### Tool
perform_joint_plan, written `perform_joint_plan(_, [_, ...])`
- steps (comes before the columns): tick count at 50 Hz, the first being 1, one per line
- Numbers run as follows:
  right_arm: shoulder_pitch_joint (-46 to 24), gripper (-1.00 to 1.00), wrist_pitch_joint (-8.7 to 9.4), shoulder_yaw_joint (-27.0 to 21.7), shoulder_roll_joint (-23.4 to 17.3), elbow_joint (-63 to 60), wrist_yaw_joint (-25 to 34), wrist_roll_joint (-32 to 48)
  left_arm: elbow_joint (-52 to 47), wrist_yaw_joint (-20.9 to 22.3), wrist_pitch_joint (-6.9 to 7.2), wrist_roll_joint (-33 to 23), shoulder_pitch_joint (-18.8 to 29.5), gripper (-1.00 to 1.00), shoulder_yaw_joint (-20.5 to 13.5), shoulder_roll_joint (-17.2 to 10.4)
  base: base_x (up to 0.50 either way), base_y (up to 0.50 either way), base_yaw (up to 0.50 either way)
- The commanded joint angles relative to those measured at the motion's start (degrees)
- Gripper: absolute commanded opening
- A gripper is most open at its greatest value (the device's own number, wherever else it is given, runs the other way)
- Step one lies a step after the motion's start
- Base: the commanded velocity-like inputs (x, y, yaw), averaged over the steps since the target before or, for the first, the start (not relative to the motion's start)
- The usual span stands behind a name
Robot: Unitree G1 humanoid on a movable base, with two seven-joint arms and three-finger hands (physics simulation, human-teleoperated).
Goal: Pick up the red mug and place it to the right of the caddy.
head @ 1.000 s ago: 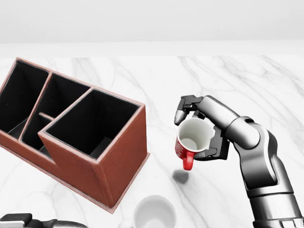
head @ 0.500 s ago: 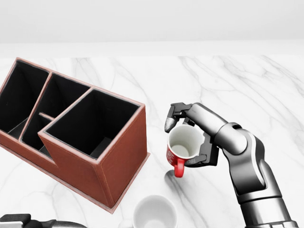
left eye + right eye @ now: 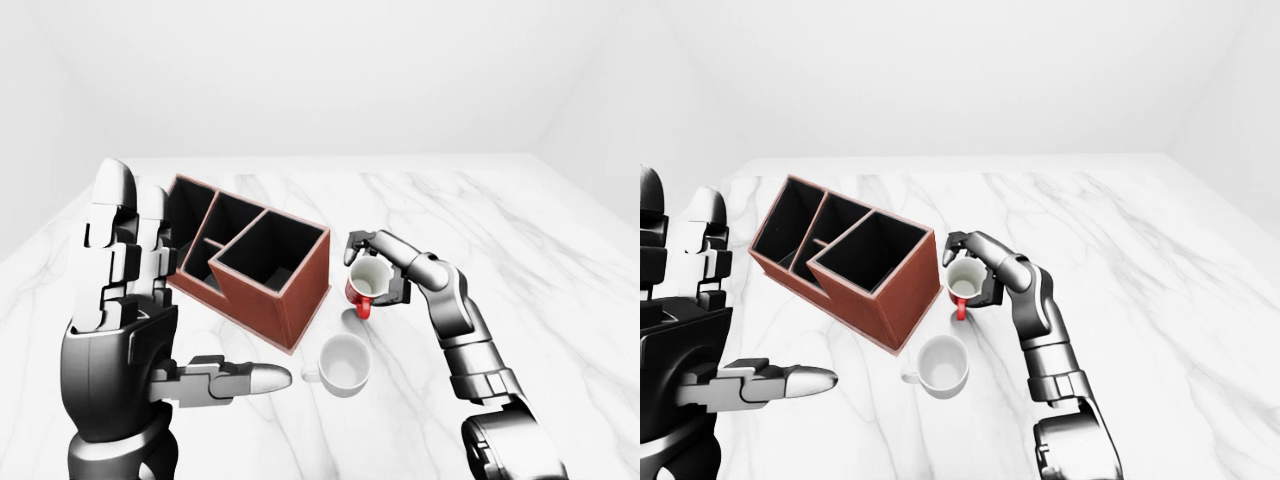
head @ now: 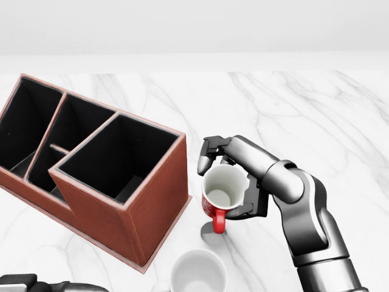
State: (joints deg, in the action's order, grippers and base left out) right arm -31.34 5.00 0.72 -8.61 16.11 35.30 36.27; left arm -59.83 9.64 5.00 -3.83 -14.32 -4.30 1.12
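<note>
Gripping the red mug (image 4: 220, 193) around its body, the right hand (image 4: 234, 176) has its fingers (image 4: 208, 152) clamped on it, holding it just right of the caddy (image 4: 91, 164) and above the marble table (image 4: 316, 115). The mug's opening faces up and its handle points toward the bottom of the head view. Below the caddy's right corner, a white mug (image 4: 197, 274) stands on the table. Left of the caddy, in the left-eye view, the left hand (image 3: 215, 380) hangs empty, fingers spread apart.
</note>
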Motion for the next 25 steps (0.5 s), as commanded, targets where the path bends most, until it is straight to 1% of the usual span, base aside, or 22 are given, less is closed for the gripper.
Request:
perform_joint_plan(1, [-0.2,-1.00,0.00,-0.2,0.4,-0.1,-0.2,0.1,0.2,0.0,0.00,0.0,0.0,1.00,0.0,0.0,0.00,0.00,0.00])
perform_joint_plan(5, [0.3,-1.00,0.00,0.8,1.5,-1.6,0.0,0.4,-0.2,0.1,0.00,0.0,-0.1,1.00,-0.1,0.1,0.00,0.00,0.00])
perform_joint_plan(11, [0.2,-1.00,0.00,1.0,2.1,-1.2,-0.3,0.4,-0.2,0.1,0.00,0.2,0.0,1.00,-0.2,0.0,0.00,0.00,0.00])
perform_joint_plan(19, [0.7,-1.00,0.00,1.3,2.4,-0.7,-0.8,0.4,0.1,0.1,0.00,-0.1,-0.1,1.00,0.1,0.1,0.00,0.00,0.00])
perform_joint_plan(25, [0.7,-1.00,0.00,0.7,2.3,0.7,-1.3,-0.7,-0.2,0.2,0.00,0.2,0.1,1.00,-0.4,0.1,0.00,0.00,0.00])
